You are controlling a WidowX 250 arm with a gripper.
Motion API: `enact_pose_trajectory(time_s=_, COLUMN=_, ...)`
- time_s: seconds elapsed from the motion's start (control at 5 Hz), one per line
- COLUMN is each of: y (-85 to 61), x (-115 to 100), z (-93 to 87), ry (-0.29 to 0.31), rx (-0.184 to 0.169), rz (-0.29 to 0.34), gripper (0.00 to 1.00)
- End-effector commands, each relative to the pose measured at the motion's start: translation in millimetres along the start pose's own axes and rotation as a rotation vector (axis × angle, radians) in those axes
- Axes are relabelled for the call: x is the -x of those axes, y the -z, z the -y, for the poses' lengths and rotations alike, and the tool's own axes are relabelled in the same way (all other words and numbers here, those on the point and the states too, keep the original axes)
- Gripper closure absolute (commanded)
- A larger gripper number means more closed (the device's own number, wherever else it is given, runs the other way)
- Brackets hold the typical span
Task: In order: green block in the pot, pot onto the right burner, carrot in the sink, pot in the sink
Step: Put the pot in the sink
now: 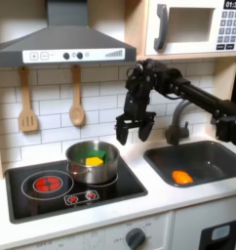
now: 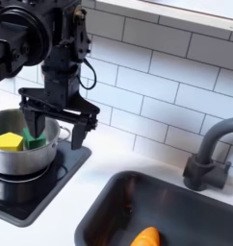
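Counting it up: one pot (image 1: 93, 163) on the right one of two burners (image 1: 97, 176), one green block (image 2: 34, 137) plus one yellow piece (image 2: 8, 140) inside, one carrot (image 1: 182, 177) in the sink (image 1: 213, 156), and the pincer (image 1: 135, 128) hanging wide open, holding nothing.

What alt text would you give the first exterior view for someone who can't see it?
A black robot arm's open pincer hovers above a toy kitchen counter, between a steel pot on the cooktop's right burner, holding green and yellow pieces, and a grey sink containing an orange carrot.
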State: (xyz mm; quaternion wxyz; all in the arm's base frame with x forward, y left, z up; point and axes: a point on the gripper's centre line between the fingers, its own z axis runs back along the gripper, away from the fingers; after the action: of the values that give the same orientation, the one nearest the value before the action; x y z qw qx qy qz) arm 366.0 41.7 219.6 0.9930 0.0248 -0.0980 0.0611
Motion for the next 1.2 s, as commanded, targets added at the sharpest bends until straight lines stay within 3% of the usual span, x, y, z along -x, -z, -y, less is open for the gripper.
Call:
enact_pose_trajectory(time_s=0.0, y=19.3, x=-7.9, z=-5.9, ry=-0.003, rx=-0.008, rz=-0.024, gripper=0.00)
enact_pose_trajectory(time_s=0.6, y=29.2, x=-17.9, z=-22.8, ry=-0.001, rx=-0.014, rz=-0.022, gripper=0.00)
enact_pose_trajectory(time_s=1.0, y=37.3, x=-12.2, z=-22.9, ry=0.023, rx=-0.011, rz=-0.041, gripper=0.00)
